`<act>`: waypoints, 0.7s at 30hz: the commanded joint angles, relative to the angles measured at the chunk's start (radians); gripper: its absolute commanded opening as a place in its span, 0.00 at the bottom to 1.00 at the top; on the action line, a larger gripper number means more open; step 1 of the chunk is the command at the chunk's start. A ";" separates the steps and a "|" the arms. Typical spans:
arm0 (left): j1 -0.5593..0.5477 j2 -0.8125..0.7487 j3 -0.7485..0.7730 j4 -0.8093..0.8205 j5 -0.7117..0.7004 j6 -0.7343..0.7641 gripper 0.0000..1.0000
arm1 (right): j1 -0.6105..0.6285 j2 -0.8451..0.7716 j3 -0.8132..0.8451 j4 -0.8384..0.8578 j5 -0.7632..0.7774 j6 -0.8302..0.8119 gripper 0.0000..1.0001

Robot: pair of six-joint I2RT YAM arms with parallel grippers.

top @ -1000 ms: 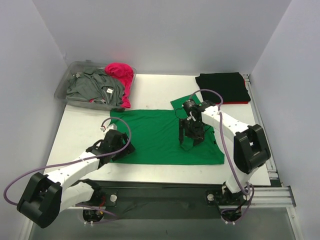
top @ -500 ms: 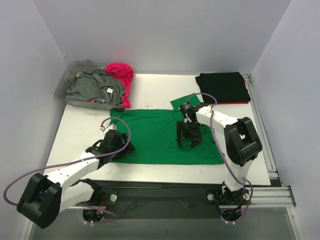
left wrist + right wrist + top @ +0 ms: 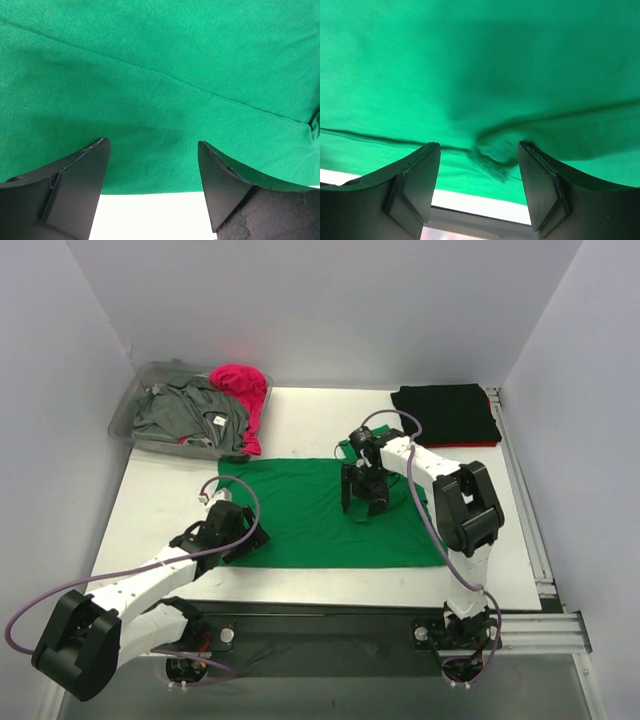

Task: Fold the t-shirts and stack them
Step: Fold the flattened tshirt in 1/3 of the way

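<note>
**Garment layout and gripper status**

Far left: clear plastic bin [image 3: 128,418] sits at the far-left corner of the white table [image 3: 300,425]. It holds the grey t-shirt [image 3: 185,412], crumpled, with the magenta t-shirt [image 3: 240,382] bunched against its right side and hanging over the bin's right wall.

Left of centre: left gripper [image 3: 252,537] sits low over the near-left hem of the green t-shirt [image 3: 300,510]. Its fingers stand spread apart, with nothing between them.

Centre: the green t-shirt lies spread flat across the middle of the table.

Right of centre: right gripper [image 3: 362,508] points down onto the green cloth. Its fingers are parted, released. In the right wrist view, a small pucker of cloth lies between them, ungripped.

Far right: the black t-shirt [image 3: 445,410] lies folded at the far-right corner, well apart from both grippers.
</note>
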 commanded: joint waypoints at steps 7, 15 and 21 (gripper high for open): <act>0.005 0.016 -0.054 -0.191 -0.002 0.013 0.83 | 0.005 0.101 0.235 -0.031 -0.098 0.042 0.64; 0.005 -0.016 0.003 -0.249 -0.038 0.030 0.83 | -0.018 -0.032 0.223 -0.034 -0.100 0.039 0.69; 0.003 -0.120 0.062 -0.320 -0.069 0.034 0.83 | -0.071 -0.216 0.004 -0.031 -0.070 0.006 0.75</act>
